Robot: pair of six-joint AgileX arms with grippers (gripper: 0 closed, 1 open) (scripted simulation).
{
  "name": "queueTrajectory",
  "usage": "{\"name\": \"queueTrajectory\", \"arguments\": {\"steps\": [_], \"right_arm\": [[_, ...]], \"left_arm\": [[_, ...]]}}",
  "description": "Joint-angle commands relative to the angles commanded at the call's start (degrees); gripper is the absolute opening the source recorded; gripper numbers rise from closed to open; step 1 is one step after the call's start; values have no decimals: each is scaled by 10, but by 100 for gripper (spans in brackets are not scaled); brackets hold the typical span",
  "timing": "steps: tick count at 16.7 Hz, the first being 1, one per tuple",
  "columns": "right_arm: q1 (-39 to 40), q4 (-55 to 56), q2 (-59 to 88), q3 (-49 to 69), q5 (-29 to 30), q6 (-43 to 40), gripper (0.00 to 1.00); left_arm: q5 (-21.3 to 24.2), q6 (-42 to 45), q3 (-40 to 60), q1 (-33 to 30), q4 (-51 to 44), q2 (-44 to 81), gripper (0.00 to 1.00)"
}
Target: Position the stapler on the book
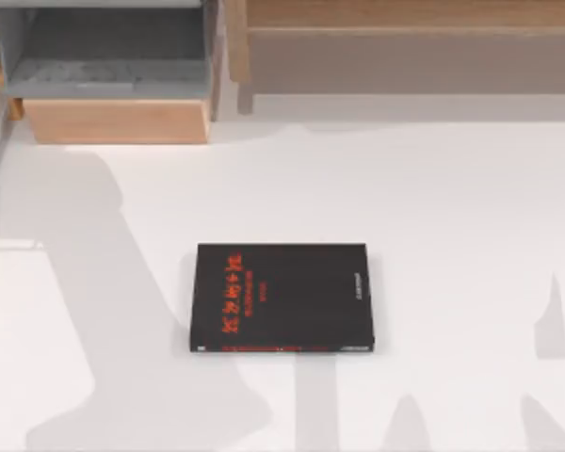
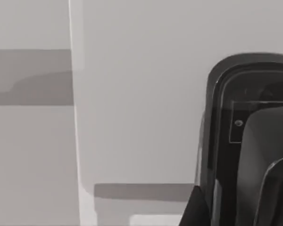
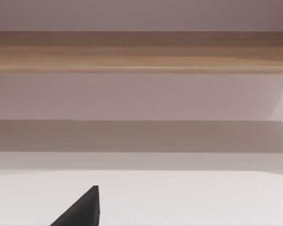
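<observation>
Nearest the lens in the left wrist view, the dark rounded stapler with a grey panel and a small pale screw (image 2: 238, 123) crowds one corner, at the left pincer; how far the left pincer is open I cannot tell. Behind it lies pale surface crossed by a bright vertical strip and bands of shadow.

From above, the book (image 1: 282, 298) lies flat on the white table (image 1: 452, 235), roughly in the middle, a little toward the near edge. Its cover is black, with large red characters running down the end nearer the top view's left, a line of smaller red characters beside them, and a short line of pale print toward the opposite end; none of it is sharp enough to read. A red strip runs along the book's near edge. Nothing rests on the cover.

Beyond the book, at the far left, stands a wooden box (image 1: 118, 121) with a grey open compartment (image 1: 108, 56). Beyond the book to the right runs a long wooden shelf (image 1: 414, 52). Grey shadows fall on the table to the left of the book and along the near edge.

The right wrist view looks across the pale table toward a long wooden rail (image 3: 141, 51), with a black pointed tip (image 3: 85, 209) poking up at the near edge; whether the right pincer is open or closed cannot be told.
</observation>
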Motion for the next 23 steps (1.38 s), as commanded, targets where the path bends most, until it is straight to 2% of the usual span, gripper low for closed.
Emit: {"name": "queueTrajectory", "arguments": {"steps": [1,2,13,19,23], "right_arm": [[0,0,0,0,0,0,100],[0,0,0,0,0,0,100],[0,0,0,0,0,0,100],[0,0,0,0,0,0,100],[0,0,0,0,0,0,100]], "left_arm": [[0,0,0,0,0,0,2],[0,0,0,0,0,0,0],[-3,-1,1,2,-3,-15,0],[-19,-38,-32,7,-8,-117,0],[-18,-91,-71,-11,-10,-198,0]]}}
